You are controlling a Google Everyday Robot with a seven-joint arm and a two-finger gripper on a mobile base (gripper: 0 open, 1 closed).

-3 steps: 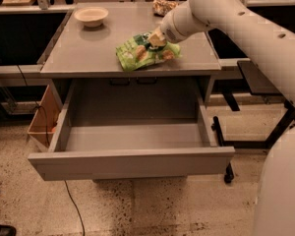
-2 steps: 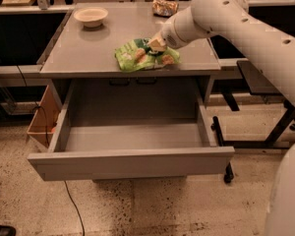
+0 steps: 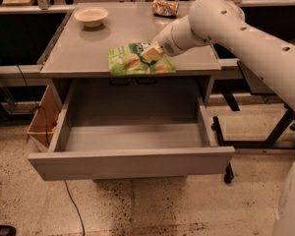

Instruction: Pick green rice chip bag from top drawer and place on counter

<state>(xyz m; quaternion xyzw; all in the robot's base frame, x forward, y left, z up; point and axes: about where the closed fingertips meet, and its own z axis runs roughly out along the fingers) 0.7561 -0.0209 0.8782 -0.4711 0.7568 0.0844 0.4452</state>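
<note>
1. Presently the green rice chip bag (image 3: 132, 60) lies flat on the grey bench (image 3: 88, 48), at its front edge and a little right of the middle.
2. The gripper (image 3: 151, 53) is at the bag's upper right corner, touching the pouch. Whether it is clamped on the bag or only resting against it cannot be told.
3. The white arm (image 3: 246, 33) reaches down to the bag from the right.
4. Directly below the bag and in front of it, the top drawer (image 3: 130, 163) is pulled fully out, with only its bare grey floor showing.
5. Behind the bag and to its left, a pale bowl (image 3: 91, 16) sits near the far edge.
6. Behind the bag and slightly to its right, a crumpled gold-brown foil bag (image 3: 165, 8) rests at the far edge.
7. Well below and left of the bag, a cardboard box (image 3: 42, 119) stands beside the drawer.
</note>
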